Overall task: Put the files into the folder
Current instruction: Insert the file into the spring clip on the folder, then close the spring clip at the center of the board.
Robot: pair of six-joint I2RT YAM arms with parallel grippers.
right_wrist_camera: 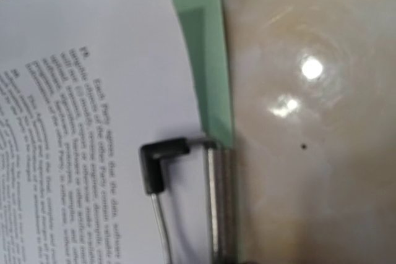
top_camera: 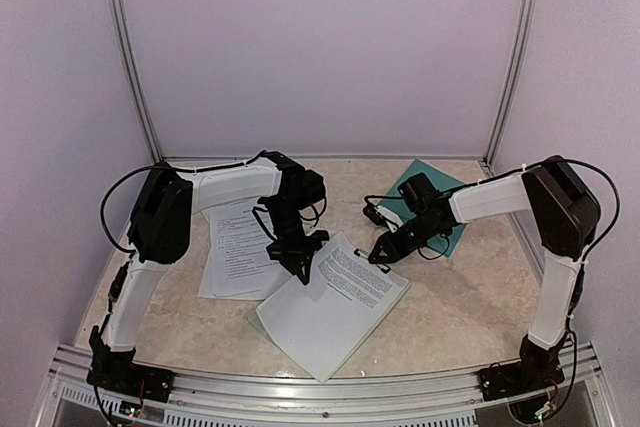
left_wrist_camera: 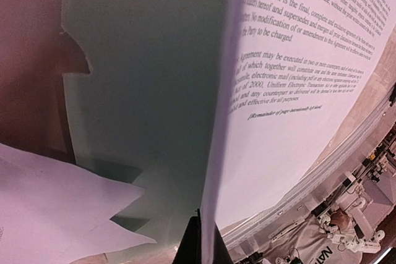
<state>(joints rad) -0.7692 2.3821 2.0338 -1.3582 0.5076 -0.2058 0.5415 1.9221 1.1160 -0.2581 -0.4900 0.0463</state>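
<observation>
Now: unclipping comes before filing

Left claw (top_camera: 297,263) is clamped on the edge of the top sheet (top_camera: 335,302), holding it raised off the mint clipboard (right_wrist_camera: 210,60). Right claw (top_camera: 381,254) sits by the silver clip (right_wrist_camera: 219,202); whether it is parted I cannot tell. Folder (top_camera: 445,179) lies right of centre toward the back of the worktop (top_camera: 470,297), close by the right claw. Next, likely: slip the sheet clear and carry it across
</observation>
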